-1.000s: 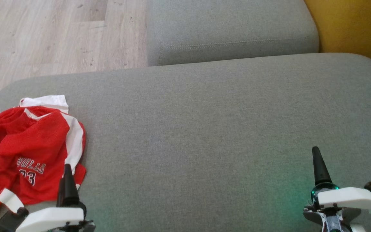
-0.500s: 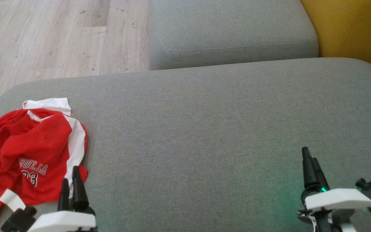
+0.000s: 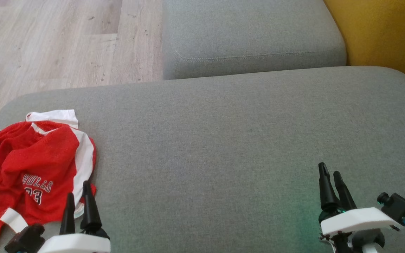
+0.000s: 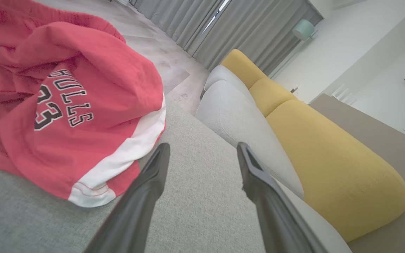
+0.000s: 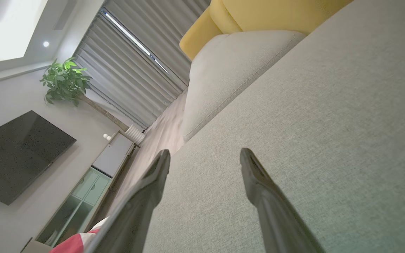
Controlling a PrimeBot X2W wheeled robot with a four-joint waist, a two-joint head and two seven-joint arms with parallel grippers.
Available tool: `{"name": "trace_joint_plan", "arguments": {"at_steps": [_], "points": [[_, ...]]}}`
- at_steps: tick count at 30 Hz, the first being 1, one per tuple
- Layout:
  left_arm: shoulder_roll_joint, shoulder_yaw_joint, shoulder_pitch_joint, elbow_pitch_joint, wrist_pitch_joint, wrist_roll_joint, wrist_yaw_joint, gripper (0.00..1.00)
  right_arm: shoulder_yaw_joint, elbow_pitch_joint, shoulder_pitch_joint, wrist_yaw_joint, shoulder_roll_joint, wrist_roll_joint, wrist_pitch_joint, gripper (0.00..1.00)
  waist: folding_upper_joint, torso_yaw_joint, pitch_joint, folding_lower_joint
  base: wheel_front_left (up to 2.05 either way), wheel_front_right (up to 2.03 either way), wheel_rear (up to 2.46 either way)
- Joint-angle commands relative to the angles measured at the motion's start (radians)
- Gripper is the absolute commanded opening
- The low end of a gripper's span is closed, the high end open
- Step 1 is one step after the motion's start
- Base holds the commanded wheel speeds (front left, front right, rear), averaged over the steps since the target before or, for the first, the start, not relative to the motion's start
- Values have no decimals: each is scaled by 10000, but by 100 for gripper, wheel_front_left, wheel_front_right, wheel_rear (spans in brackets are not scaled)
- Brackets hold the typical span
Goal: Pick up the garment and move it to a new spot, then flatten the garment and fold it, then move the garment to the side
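Note:
The garment [image 3: 30, 172] is a crumpled red mesh jersey with white trim and dark lettering, lying at the left end of the grey cushion [image 3: 223, 140]. In the left wrist view the garment [image 4: 69, 105] fills the upper left, its white hem just left of the fingers. My left gripper [image 3: 79, 191] stands open at the garment's near right edge, nothing between its fingers [image 4: 153, 175]. My right gripper [image 3: 330, 172] is open over bare cushion at the lower right, far from the garment. A red and white corner of the garment [image 5: 77, 242] peeks in the right wrist view.
A second grey cushion [image 3: 251, 31] lies beyond the first, with a yellow backrest [image 3: 385, 31] to the right. Wooden floor [image 3: 55, 42] shows past the cushion's left and far edge. A TV [image 5: 16, 154], cabinet and plant stand across the room.
Both grippers have turned about their wrists, so two separate fingers now show on each. The right gripper shifted left. The head view has drifted slightly.

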State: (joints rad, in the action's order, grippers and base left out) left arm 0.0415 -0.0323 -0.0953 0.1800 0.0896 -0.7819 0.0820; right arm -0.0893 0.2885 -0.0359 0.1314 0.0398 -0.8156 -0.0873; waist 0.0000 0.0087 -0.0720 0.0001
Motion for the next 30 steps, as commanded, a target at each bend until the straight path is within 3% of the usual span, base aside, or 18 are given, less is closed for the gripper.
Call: {"name": "trace_joint_plan", "arguments": {"at_steps": [1, 30], "points": [[61, 90, 286, -450, 136, 495, 4, 100, -183, -410, 294, -4, 66, 438, -152, 100, 0, 0, -17, 0, 0, 0, 0], [105, -281, -105, -876, 987, 4549, -98, 100, -302, -455, 27, -6, 87, 3937, -1007, 100, 0, 30, -345, -1, 0, 0, 0]]}}
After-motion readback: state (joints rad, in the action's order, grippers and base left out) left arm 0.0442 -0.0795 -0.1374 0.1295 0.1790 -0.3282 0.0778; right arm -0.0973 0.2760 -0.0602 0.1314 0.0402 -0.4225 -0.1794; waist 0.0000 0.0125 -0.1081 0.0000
